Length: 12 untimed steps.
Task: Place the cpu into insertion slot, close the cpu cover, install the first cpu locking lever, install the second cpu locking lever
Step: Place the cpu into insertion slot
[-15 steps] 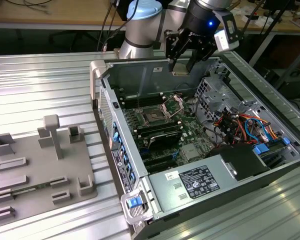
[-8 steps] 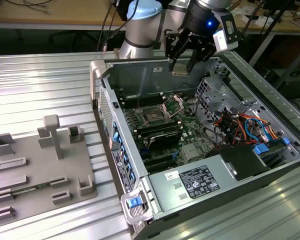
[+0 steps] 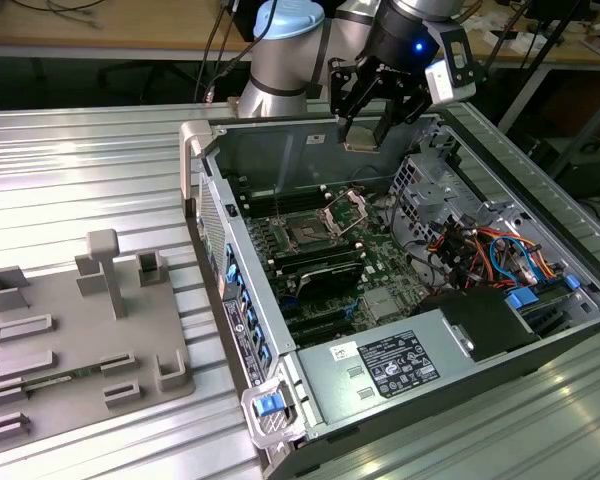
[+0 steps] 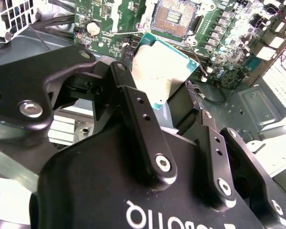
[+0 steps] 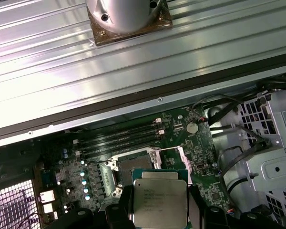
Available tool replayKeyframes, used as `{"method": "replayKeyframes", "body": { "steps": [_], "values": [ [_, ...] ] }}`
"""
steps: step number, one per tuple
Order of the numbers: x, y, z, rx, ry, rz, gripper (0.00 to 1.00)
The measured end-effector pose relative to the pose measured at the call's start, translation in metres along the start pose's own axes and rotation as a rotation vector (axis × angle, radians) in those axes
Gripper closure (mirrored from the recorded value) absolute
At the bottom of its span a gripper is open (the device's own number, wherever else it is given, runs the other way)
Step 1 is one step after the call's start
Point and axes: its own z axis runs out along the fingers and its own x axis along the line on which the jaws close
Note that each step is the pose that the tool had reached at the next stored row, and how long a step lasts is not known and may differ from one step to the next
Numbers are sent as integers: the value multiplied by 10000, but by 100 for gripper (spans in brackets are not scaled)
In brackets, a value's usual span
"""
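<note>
Second wrist view puts the gripper [image 4: 159, 90] closest, its two black fingers [image 4: 144, 125] clamped on opposite edges of the cpu [image 4: 164, 64]. The chip sits tilted between them, a thin green rim showing round its dull silver face. In the first wrist view the cpu [image 5: 159, 202] shows flat-on, held at both sides by the finger pads.

Just beyond the chip lies the insertion slot [image 5: 131, 167], a square socket with nothing seated in it. The second wrist view shows its bare contact field [image 4: 175, 16]. The cpu is off the green motherboard [image 5: 200, 157], not touching the slot. Past the socket run dark memory slots [image 5: 119, 138], with a coin battery [image 5: 193, 127] near them.

From the exterior view, the gripper [image 3: 363, 125] hangs over the open computer case [image 3: 210, 150], well above the board, near the case's far wall. The case rests on a ribbed metal table [image 3: 80, 170]. A grey fixture tray [image 3: 70, 340] lies on the table at the exterior view's left, apart from the case.
</note>
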Motion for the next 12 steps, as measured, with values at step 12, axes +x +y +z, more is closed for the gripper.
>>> {"method": "replayKeyframes", "body": {
  "steps": [12],
  "values": [
    [0, 0, 1, -7, -36, 403, 45]
  ]
}}
